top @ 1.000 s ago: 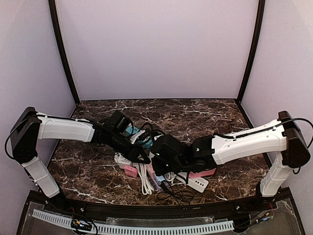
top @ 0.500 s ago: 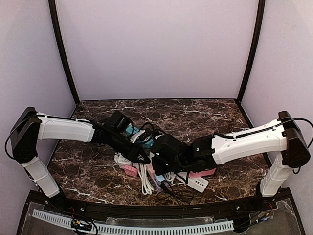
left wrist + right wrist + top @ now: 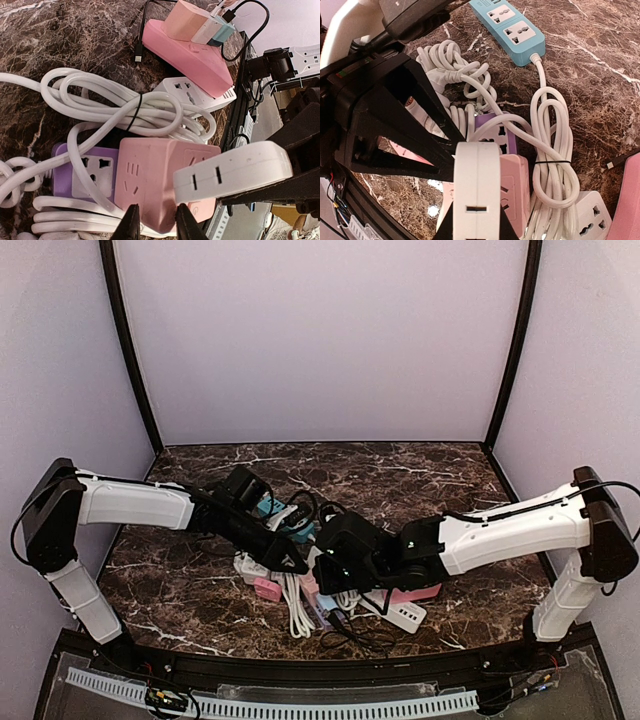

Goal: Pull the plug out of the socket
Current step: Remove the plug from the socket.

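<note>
Five socket units lie crowded together at the near middle of the marble tabletop [image 3: 430, 475]:
- one blue power strip [image 3: 512, 27]
- one purple power strip [image 3: 82, 175]
- one white power strip [image 3: 200, 95]
- one long pink power strip [image 3: 192, 55]
- one small pink socket block [image 3: 160, 180]

The long pink strip carries small adapters on top, among them a peach one [image 3: 184, 20] and a pale blue one [image 3: 220, 34]. How many there are in all is hard to tell.

There are two bundles of white cable. A looped bundle [image 3: 552, 150] is bound with a black tie and lies across the purple strip and against the white one. A tangled bundle [image 3: 452, 70] lies nearer the blue strip. One thin black cable [image 3: 142, 30] ends in a small connector on the tabletop.

The single white plug [image 3: 232, 170] is flat with rounded ends. It sits just over the pink socket block, overlapping the block's upper face. The views do not show whether its pins are still seated.

The right fingers [image 3: 447, 229] are nearly closed and clamp the plug's two flat sides. The left fingers [image 3: 131, 227] stand a little way apart. They straddle the near edge of the pink socket block, beside the purple strip. In the overhead view the two arms meet above this cluster, their wrists just beside each other.
</note>
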